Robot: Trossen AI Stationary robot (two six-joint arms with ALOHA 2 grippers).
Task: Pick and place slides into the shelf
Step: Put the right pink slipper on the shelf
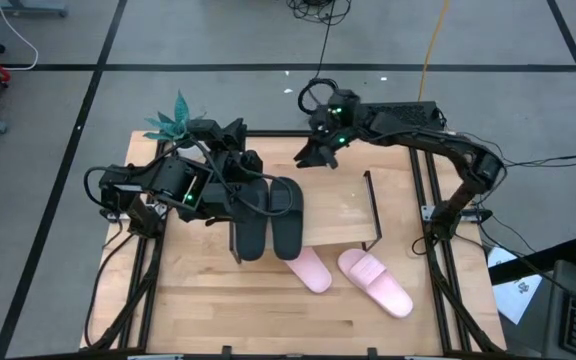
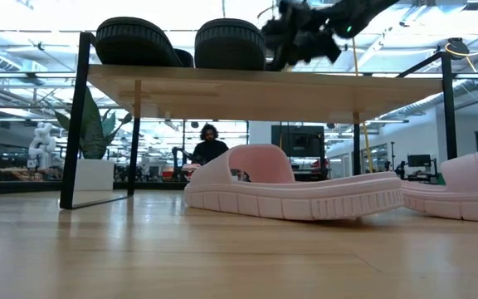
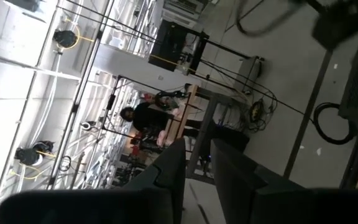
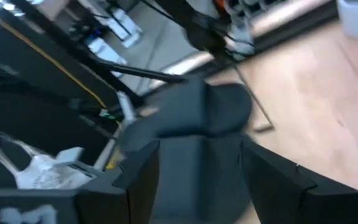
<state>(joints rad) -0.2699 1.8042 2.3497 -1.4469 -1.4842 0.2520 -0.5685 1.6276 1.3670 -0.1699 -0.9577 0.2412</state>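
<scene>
While black slides [image 1: 270, 218] top shelf [image 1: 353, 215] — plant [image 1: 176, 122] beside, pink slides [image 1: 360, 277] below.

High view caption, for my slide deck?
Two black slides on the shelf, two pink slides on the table in front.

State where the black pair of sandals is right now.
In the high view, the black sandals sit side by side on the shelf's left part, beside the left gripper.
</scene>
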